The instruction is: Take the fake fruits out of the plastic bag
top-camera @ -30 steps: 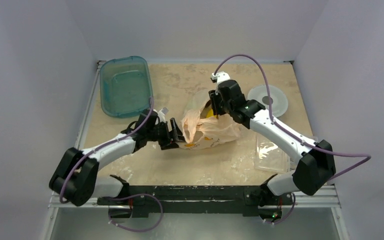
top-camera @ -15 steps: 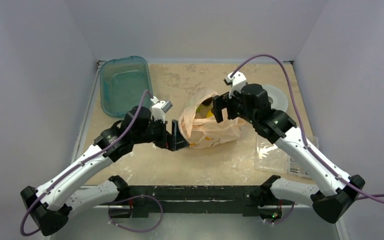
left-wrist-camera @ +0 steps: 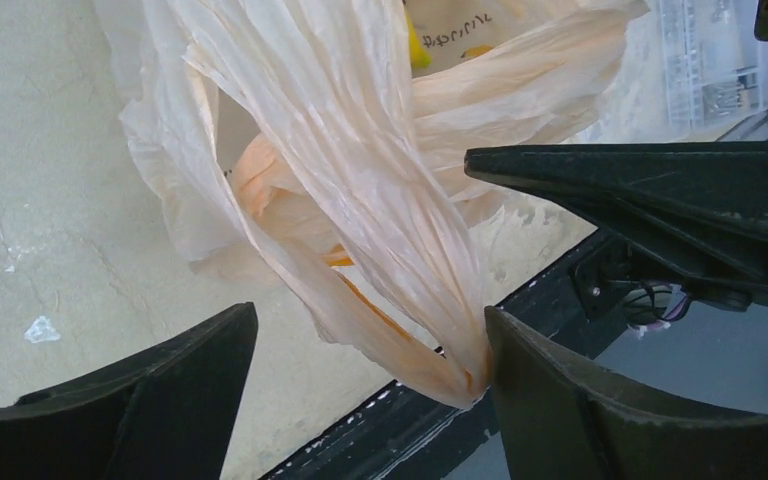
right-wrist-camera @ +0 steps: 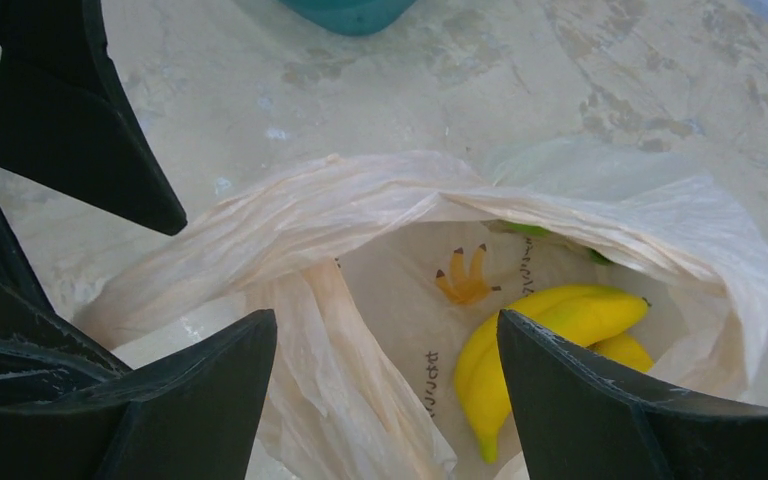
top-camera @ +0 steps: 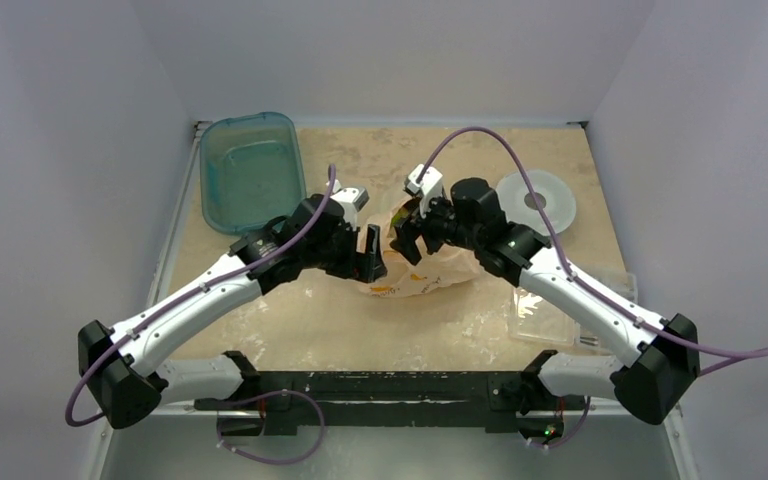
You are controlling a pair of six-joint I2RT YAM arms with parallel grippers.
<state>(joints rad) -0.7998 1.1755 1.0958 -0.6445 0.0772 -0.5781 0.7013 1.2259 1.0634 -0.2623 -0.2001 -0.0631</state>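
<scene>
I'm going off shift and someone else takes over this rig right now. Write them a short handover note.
Left gripper: open, with a twisted fold of the plastic bag between its fingers, lying against one of them.
Right gripper: open above the bag's mouth, holding nothing.
Fruits: the yellow banana and a green fruit show inside the bag; any others are hidden.
Done: the bag's mouth is open. No fruit is seen outside it.
Left: take every fruit out.
</scene>
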